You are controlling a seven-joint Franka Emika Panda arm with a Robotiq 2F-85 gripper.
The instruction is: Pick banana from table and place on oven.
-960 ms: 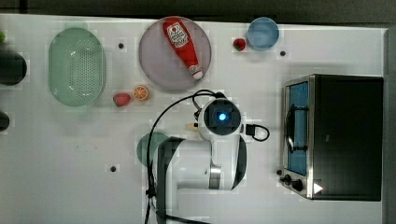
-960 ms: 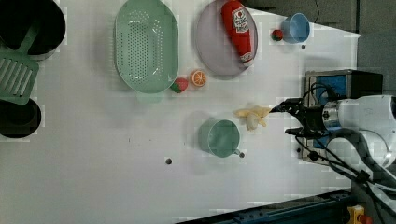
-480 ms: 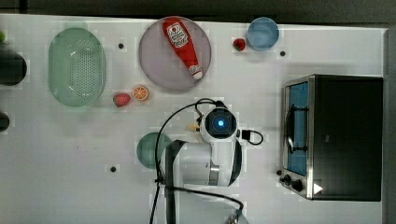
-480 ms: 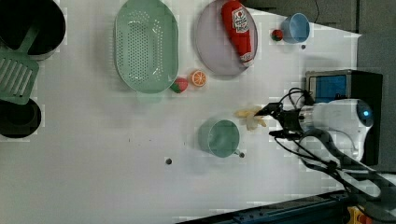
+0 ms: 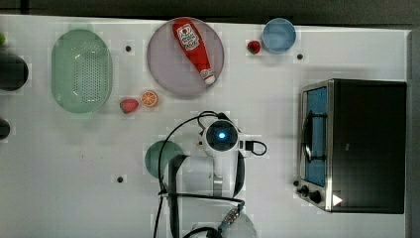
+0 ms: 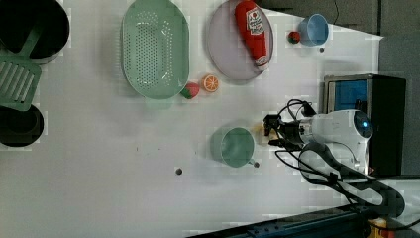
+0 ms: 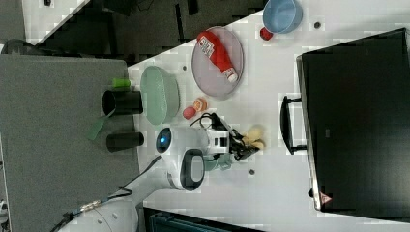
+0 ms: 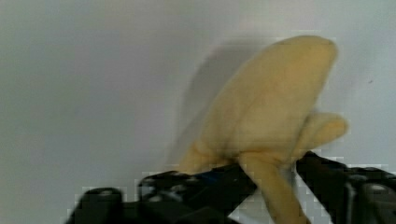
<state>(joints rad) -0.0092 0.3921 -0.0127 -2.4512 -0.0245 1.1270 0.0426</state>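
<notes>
The pale yellow banana (image 8: 271, 112) sits between my gripper's (image 8: 273, 170) black fingers, which press its narrow end from both sides; the white table (image 8: 93, 70) lies right behind it. In the right view the banana (image 7: 255, 136) pokes out past the gripper (image 7: 245, 145), a short way from the oven's bar handle (image 7: 290, 124). My wrist hides the banana in the top view. In the left view a pale bit of the banana (image 6: 258, 129) shows at the gripper (image 6: 270, 132), beside the green cup (image 6: 233, 146). The black-topped oven (image 5: 366, 148) stands at the top view's right.
The green cup (image 5: 161, 156) stands right next to my arm. A plate with a ketchup bottle (image 5: 193, 47), an orange slice (image 5: 148, 98), a strawberry (image 5: 129, 105), a green colander (image 5: 81, 69) and a blue bowl (image 5: 279, 34) lie further back. Cables hang around the wrist.
My gripper has moved toward the left view's left, onto the banana beside the green cup, and its fingers now hold the banana's end.
</notes>
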